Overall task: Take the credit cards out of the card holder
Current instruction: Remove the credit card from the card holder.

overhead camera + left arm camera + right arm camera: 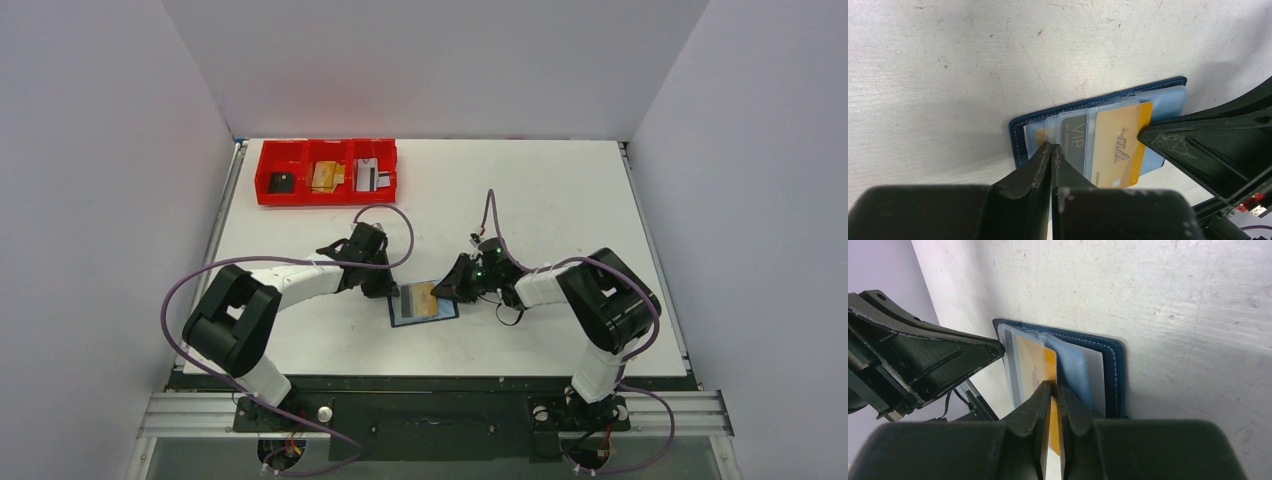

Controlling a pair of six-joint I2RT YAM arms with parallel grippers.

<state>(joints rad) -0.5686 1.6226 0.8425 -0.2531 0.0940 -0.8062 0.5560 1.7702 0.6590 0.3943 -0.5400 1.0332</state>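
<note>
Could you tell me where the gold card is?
Top view: the gold card sits in the card holder at the table's front centre, between the left end effector and the right end effector, which pinches its edge.

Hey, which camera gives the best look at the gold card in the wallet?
The left wrist view: the gold card faces the camera, its VIP print legible. The right wrist view shows it steeply foreshortened, print unreadable. The top view shows only a small tan patch on the wallet.
</note>
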